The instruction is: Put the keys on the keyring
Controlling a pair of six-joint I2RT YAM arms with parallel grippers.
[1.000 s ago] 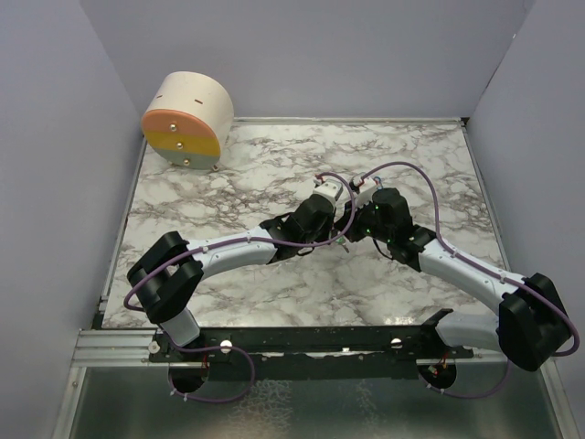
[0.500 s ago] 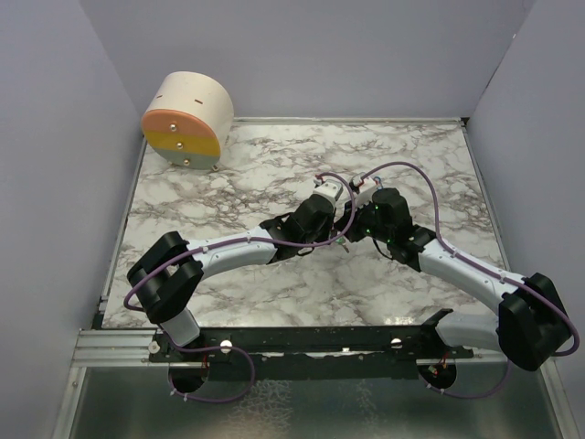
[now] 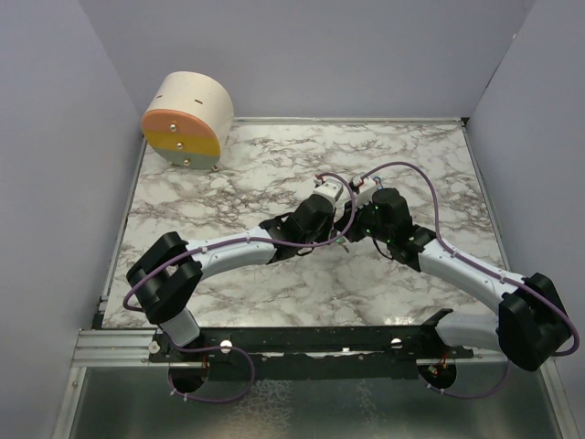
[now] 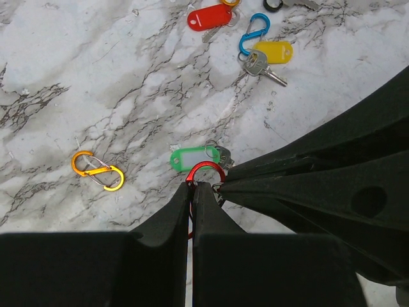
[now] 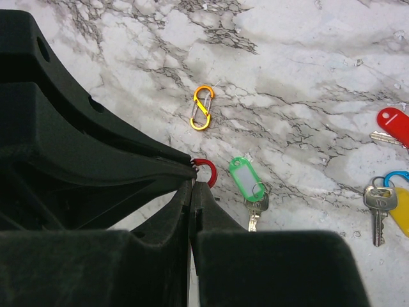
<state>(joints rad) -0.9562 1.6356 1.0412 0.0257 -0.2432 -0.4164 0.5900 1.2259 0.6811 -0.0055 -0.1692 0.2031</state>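
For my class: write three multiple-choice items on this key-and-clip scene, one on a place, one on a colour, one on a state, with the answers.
1. In the left wrist view, where does the orange clip lie relative to the green-tagged key?
A. To its left, apart.
B. On top of it.
C. Hooked through its tag.

2. What colour is the tag on the key at the blue clip?
A. Black.
B. Yellow.
C. Green.

3. What is the left end effector doing?
A. Standing wide open.
B. Gripping the orange clip.
C. Shut on the red clip.

Answers: 1 A, bare marble shows between them; 2 B, the yellow tag lies against the blue clip; 3 C, its fingers meet with the red clip's loop sticking out between them.
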